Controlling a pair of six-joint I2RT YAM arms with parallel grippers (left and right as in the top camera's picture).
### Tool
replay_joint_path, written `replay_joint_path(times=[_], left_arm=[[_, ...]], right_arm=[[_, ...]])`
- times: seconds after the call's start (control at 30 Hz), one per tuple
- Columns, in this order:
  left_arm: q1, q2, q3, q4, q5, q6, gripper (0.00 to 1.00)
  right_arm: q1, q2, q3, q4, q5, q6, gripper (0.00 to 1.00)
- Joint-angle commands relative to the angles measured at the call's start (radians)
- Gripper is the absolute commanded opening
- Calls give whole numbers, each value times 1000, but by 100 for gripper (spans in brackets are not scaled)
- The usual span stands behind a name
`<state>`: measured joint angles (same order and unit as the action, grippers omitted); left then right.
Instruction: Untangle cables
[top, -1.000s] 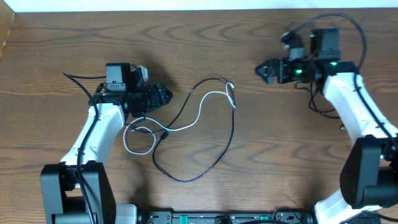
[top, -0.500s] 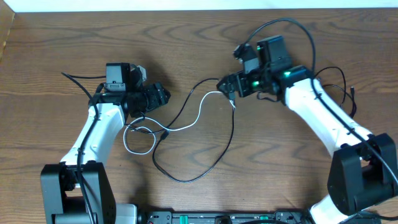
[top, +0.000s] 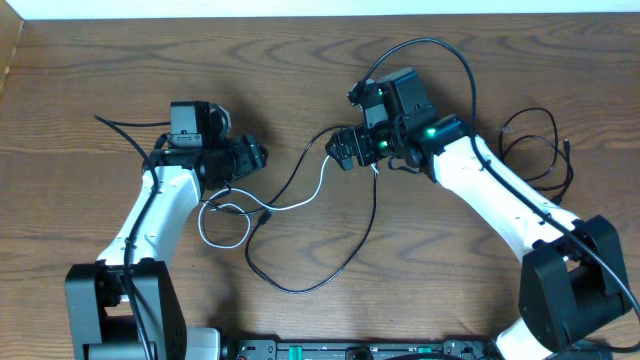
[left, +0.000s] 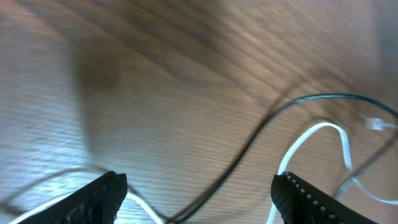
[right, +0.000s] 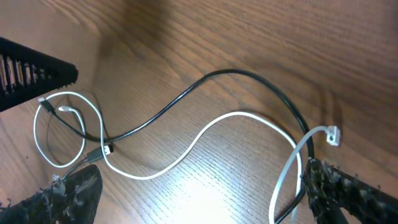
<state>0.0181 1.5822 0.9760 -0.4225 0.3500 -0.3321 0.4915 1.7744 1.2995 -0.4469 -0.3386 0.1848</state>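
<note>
Cables (right: 241, 114) lie looped between the grippers. Right gripper (top: 338, 150) hangs over the black cable's bend and one white plug end, jaws spread; left gripper (top: 258, 155), jaws apart, beside them

Both arms reach inward: left tool (top: 260, 155) jaws apart, right tool (top: 338, 151) jaws wide, both empty.

The left wrist view is blurred — the white cable (left: 323, 125) and black cable (left: 249, 148) leave its lower edge.
</note>
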Motion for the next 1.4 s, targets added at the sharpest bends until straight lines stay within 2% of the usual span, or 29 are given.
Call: replay_joint_path(times=[0.0, 0.3, 0.37, 0.47, 0.53, 0.63, 0.83, 0.87, 0.97, 1.03, 1.2, 1.37], left_arm=[[4, 6, -8, -7, -112, 18, 79], [4, 6, -8, -19, -116, 18, 79], [4, 6, -8, -19, -116, 18, 79], [4, 6, -8, -19, -116, 18, 79], [4, 6, -8, -19, -116, 18, 79], [4, 6, -8, -19, -116, 18, 79], [4, 6, -8, -26, -116, 17, 79], [4, 6, -8, -27, -116, 17, 79], [4, 6, -8, -33, -115, 17, 79], [4, 6, -8, -37, -115, 17, 79], [4, 6, -8, -36, -76, 17, 79], [4, 6, -8, -29, 18, 18, 79]], right_arm=[[8, 49, -7, 3, 27, 50, 99], [-1, 151, -6, 2, 101, 46, 84], [-1, 167, -7, 2, 155, 46, 76], [-1, 171, -6, 2, 168, 46, 59], [-3, 168, -6, 3, 168, 46, 58], [-12, 161, -3, 5, 167, 46, 41], [-35, 150, -3, -52, 165, 47, 40], [-35, 150, -3, -64, 163, 46, 37], [-30, 151, -4, -91, 162, 46, 13], [-21, 151, -4, -96, 159, 45, 1], [-31, 144, -2, -67, 47, -33, 1], [-108, 88, 24, -63, -226, -108, 1]])
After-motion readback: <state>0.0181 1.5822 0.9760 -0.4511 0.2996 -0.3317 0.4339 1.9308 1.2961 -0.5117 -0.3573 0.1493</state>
